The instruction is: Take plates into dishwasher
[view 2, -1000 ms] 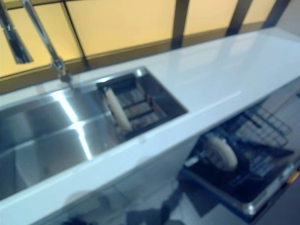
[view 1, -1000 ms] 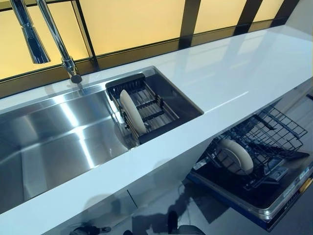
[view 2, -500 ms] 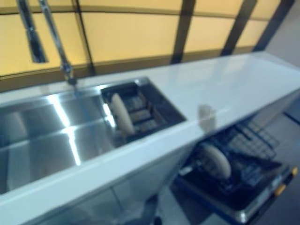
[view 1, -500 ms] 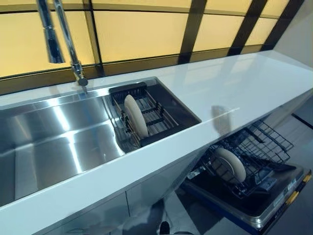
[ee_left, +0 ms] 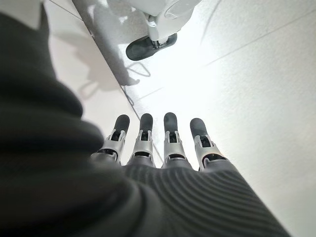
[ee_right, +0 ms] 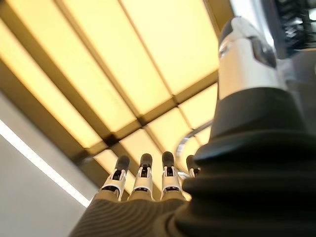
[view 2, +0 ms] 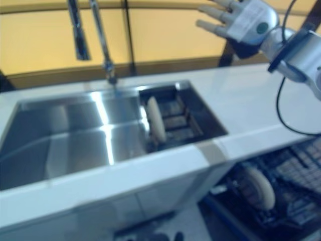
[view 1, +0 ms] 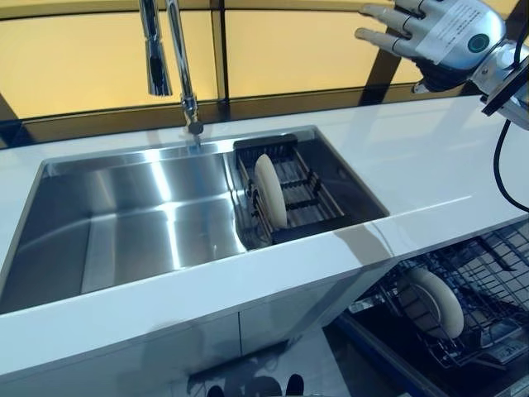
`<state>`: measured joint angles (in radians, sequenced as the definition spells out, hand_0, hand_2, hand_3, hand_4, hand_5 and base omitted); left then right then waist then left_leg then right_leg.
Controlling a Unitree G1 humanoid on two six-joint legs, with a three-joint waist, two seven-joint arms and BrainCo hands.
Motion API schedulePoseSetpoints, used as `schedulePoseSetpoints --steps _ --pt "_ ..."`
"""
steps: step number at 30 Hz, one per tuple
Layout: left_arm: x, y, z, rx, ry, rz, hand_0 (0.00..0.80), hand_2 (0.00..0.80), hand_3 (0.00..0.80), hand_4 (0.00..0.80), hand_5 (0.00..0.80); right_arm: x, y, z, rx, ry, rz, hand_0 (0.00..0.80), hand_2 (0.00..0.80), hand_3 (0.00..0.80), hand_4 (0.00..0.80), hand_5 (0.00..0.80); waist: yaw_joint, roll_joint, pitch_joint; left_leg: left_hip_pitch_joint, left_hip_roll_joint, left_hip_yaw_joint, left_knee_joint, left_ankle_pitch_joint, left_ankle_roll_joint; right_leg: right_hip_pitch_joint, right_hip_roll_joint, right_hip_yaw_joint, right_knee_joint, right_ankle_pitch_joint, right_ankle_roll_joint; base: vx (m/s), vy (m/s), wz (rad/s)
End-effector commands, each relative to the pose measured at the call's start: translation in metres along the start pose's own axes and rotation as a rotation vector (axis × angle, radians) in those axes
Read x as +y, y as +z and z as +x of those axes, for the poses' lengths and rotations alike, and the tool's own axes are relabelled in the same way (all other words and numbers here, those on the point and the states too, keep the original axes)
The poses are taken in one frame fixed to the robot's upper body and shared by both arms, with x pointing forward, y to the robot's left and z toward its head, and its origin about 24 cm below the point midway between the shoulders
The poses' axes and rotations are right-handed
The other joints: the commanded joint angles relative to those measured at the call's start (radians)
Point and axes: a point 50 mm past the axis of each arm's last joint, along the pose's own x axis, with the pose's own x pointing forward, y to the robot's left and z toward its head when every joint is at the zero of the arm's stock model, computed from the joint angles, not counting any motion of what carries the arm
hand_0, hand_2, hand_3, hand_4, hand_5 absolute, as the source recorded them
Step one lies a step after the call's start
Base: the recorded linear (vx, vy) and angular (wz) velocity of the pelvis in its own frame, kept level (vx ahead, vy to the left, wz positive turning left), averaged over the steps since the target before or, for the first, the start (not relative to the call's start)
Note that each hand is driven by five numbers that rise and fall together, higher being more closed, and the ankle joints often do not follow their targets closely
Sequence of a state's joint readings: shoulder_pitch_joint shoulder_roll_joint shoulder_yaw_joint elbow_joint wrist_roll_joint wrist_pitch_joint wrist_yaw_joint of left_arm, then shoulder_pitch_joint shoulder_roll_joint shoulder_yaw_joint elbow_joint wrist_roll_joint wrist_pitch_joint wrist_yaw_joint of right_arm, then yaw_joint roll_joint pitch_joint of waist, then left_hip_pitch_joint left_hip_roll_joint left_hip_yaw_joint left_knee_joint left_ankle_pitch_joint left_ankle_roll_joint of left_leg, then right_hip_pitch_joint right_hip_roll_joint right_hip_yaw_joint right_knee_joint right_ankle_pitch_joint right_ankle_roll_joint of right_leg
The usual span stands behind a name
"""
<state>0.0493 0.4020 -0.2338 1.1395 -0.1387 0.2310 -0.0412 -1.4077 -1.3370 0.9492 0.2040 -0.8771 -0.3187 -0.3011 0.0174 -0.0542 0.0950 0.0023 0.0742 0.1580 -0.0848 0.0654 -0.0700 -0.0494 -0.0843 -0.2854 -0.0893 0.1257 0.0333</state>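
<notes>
The right hand [view 1: 438, 29], fingers spread and empty, hangs high behind the sink rack [view 1: 318, 227], where the plate [view 1: 270, 191] stands on edge, down and leftward from it.

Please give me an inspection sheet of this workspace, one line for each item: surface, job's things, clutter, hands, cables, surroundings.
Surface: white counter with steel sink.
Job's things: one plate on edge in the sink rack; a second plate in the dishwasher rack below the counter.
Clutter: nothing seen.
Hands: right hand open, raised above the counter, empty; left hand open, hanging over the floor, empty.
Cables: a black one looping down beside the right arm.
Surroundings: faucet, yellow window panels behind.
</notes>
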Motion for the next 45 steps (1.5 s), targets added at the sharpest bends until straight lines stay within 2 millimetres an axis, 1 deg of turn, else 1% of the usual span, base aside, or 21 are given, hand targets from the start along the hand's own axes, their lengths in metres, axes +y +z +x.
schedulePoseSetpoints --steps 1,4,8,12,17,20,23,35,39,45 --pt "0.023 0.033 -0.004 -0.075 0.039 -0.029 0.0 0.0 0.0 0.0 0.0 -0.037 -0.023 0.002 -0.001 -0.13 -0.119 0.0 0.0 0.0 0.0 0.0 0.059 -0.034 0.101 -0.034 -0.004 -0.028 -0.003 0.006 -0.01 0.051 -0.044 0.014 0.002 -0.038 0.122 -0.003 -0.002 0.32" --pt "0.026 0.028 -0.004 -0.063 0.042 -0.037 0.0 0.0 0.0 0.0 0.0 -0.037 -0.015 0.005 -0.055 -0.114 -0.09 0.0 0.0 0.0 0.0 0.0 0.07 -0.033 0.107 -0.047 -0.009 -0.039 -0.003 0.011 -0.012 0.053 -0.045 -0.002 0.002 -0.04 0.12 0.016 0.0 0.22" --pt "0.029 0.022 -0.004 -0.056 0.042 -0.039 0.0 0.0 0.0 0.0 0.0 -0.039 -0.011 0.01 -0.086 -0.13 -0.049 0.0 0.0 0.0 0.0 0.0 0.083 -0.034 0.112 -0.056 -0.014 -0.051 -0.003 0.015 -0.013 0.054 -0.047 -0.015 0.002 -0.042 0.117 0.013 0.008 0.18" --pt "0.03 0.023 -0.004 -0.071 0.04 -0.04 0.0 0.0 0.0 0.0 0.0 -0.04 -0.008 0.013 -0.108 -0.165 -0.01 0.0 0.0 0.0 0.0 0.0 0.089 -0.032 0.119 -0.061 -0.015 -0.057 -0.003 0.017 -0.015 0.056 -0.048 -0.02 0.002 -0.043 0.116 0.004 0.009 0.09" --pt "0.03 0.03 -0.005 -0.097 0.036 -0.043 0.0 0.0 0.0 0.0 0.0 -0.041 -0.004 0.016 -0.111 -0.207 0.066 0.0 0.0 0.0 0.0 0.0 0.093 -0.028 0.125 -0.065 -0.016 -0.057 -0.003 0.018 -0.016 0.055 -0.054 -0.025 0.002 -0.041 0.12 -0.007 0.002 0.06" --pt "0.029 0.03 -0.005 -0.1 0.032 -0.043 0.0 0.0 0.0 0.0 0.0 -0.038 -0.001 0.017 -0.113 -0.202 0.086 0.0 0.0 0.0 0.0 0.0 0.095 -0.026 0.125 -0.063 -0.018 -0.059 -0.003 0.017 -0.015 0.057 -0.057 -0.028 0.002 -0.042 0.12 0.0 0.0 0.0" --pt "0.028 0.028 -0.004 -0.094 0.034 -0.046 0.0 0.0 0.0 0.0 0.0 -0.03 0.006 0.017 -0.135 -0.186 0.082 0.0 0.0 0.0 0.0 0.0 0.099 -0.023 0.127 -0.058 -0.017 -0.058 -0.003 0.017 -0.015 0.064 -0.06 -0.032 0.002 -0.043 0.12 0.0 0.0 0.0" --pt "0.031 0.028 -0.005 -0.106 0.04 -0.045 0.0 0.0 0.0 0.0 0.0 -0.015 0.017 0.016 -0.18 -0.123 0.077 0.0 0.0 0.0 0.0 0.0 0.102 -0.026 0.134 -0.057 -0.013 -0.057 -0.003 0.017 -0.019 0.063 -0.058 -0.032 0.002 -0.043 0.121 0.0 0.0 0.0" --pt "0.032 0.029 -0.005 -0.107 0.043 -0.043 0.0 0.0 0.0 0.0 0.0 -0.014 0.02 0.016 -0.186 -0.115 0.1 0.0 0.0 0.0 0.0 0.0 0.104 -0.03 0.137 -0.058 -0.012 -0.056 -0.003 0.018 -0.019 0.063 -0.056 -0.033 0.002 -0.043 0.12 0.0 0.0 0.0" --pt "0.036 0.038 -0.006 -0.127 0.049 -0.043 0.0 0.0 0.0 0.0 0.0 -0.008 0.023 0.019 -0.187 -0.104 0.084 0.0 0.0 0.0 0.0 0.0 0.105 -0.032 0.16 -0.075 -0.01 -0.055 -0.003 0.022 -0.019 0.044 -0.051 -0.029 0.002 -0.039 0.118 -0.037 -0.009 0.0"
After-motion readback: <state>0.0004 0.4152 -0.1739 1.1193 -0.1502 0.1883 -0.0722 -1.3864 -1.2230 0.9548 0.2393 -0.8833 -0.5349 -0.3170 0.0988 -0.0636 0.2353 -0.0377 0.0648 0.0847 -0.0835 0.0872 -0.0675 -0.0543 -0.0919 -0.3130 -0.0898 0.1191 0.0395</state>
